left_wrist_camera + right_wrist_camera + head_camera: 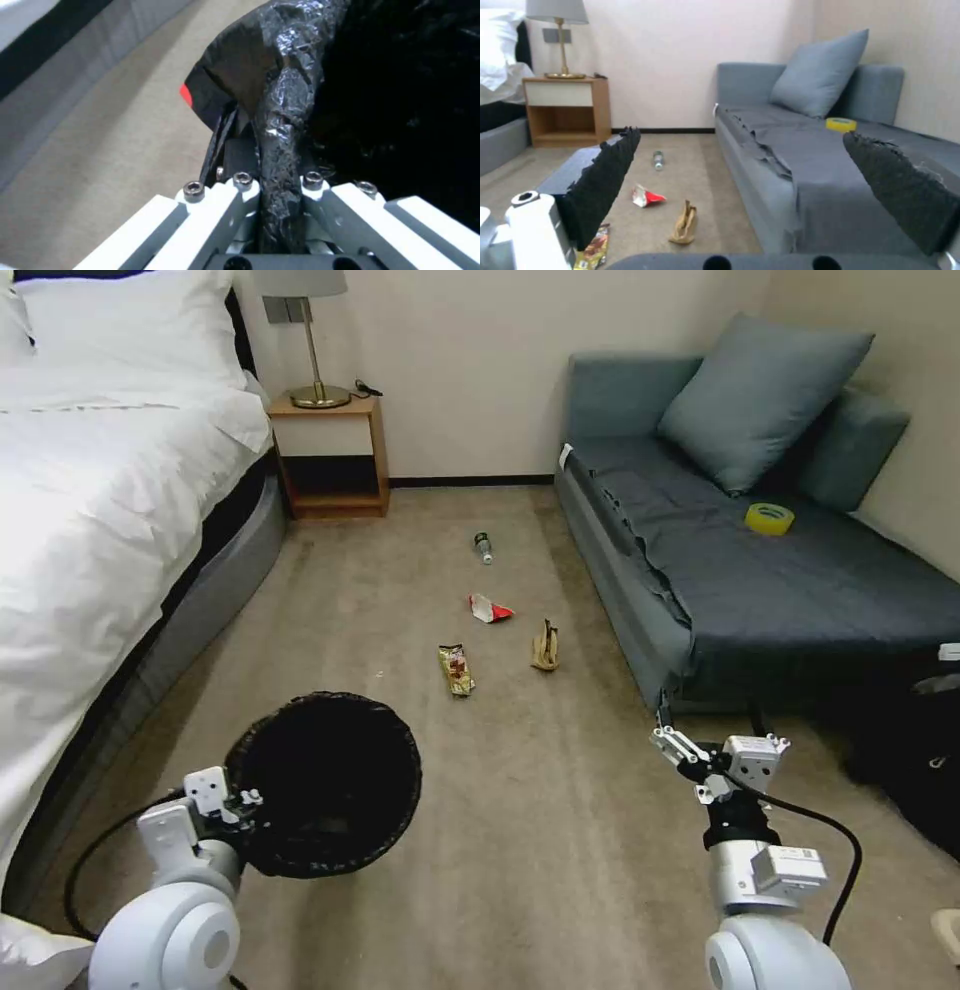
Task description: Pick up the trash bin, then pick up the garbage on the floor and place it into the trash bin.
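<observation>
Beige carpet [560, 830] between bed [90, 510] and sofa [760, 580]; left gripper [277, 176] clamps trash bin [325, 785] rim; right gripper [750, 168] spread wide.

Even indoor light, soft shadows (wrist views blurry)

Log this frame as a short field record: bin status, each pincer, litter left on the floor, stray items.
bin: trash bin held at its rim, black liner pinched
left pincer: shut on the bin's rim
right pincer: open, empty, above the carpet beside the sofa
litter on floor: bottle, red-and-white wrapper, tan paper, gold-brown wrapper
other: yellow tape roll on the sofa
</observation>
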Available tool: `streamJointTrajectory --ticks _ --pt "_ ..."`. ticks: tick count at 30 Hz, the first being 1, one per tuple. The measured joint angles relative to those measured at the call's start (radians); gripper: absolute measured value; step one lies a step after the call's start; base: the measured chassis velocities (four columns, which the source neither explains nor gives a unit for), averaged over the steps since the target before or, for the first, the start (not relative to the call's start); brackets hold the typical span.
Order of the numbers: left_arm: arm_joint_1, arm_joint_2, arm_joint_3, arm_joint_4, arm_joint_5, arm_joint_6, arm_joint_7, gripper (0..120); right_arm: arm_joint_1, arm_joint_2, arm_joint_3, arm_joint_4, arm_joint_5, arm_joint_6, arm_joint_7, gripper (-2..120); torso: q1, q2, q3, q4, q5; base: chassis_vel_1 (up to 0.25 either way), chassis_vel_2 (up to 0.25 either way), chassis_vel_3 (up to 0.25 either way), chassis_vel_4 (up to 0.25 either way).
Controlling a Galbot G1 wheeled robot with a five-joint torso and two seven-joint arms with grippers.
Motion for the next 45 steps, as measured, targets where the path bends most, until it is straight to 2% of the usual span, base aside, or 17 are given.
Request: streamJointTrajectory --ticks 3,8,18,29,45 --pt "0.025 -0.006 -0.020 0.001 0.030 0.000 0.016 3 0.002 -0.009 -0.006 -0.004 0.005 0.009 -0.008 100 0.000 0.000 0.000 0.0002 0.0000 0.000 0.000 0.000 0.000" --pt "0.042 -0.016 -0.041 0.001 0.030 -0.001 0.021 3 0.000 -0.016 -0.012 -0.003 0.007 0.015 -0.024 100 0.000 0.000 0.000 0.0001 0.0000 0.000 0.000 0.000 0.000" --pt "0.059 -0.032 -0.058 -0.008 0.017 -0.002 0.025 3 -0.003 -0.019 -0.020 -0.018 0.002 0.045 -0.053 100 0.000 0.000 0.000 0.0001 0.0000 0.000 0.000 0.000 0.000" --pt "0.042 -0.027 -0.106 -0.006 -0.021 -0.003 0.028 3 -0.011 -0.011 -0.023 -0.019 -0.010 0.046 -0.056 100 0.000 0.000 0.000 0.0000 -0.0001 -0.082 0.087 0.085 -0.093" --pt "0.023 -0.025 -0.141 0.017 -0.053 -0.003 0.031 3 -0.010 0.000 -0.028 -0.041 -0.031 0.047 -0.060 100 0.000 0.000 0.000 0.0001 0.0000 -0.170 0.165 0.177 -0.171"
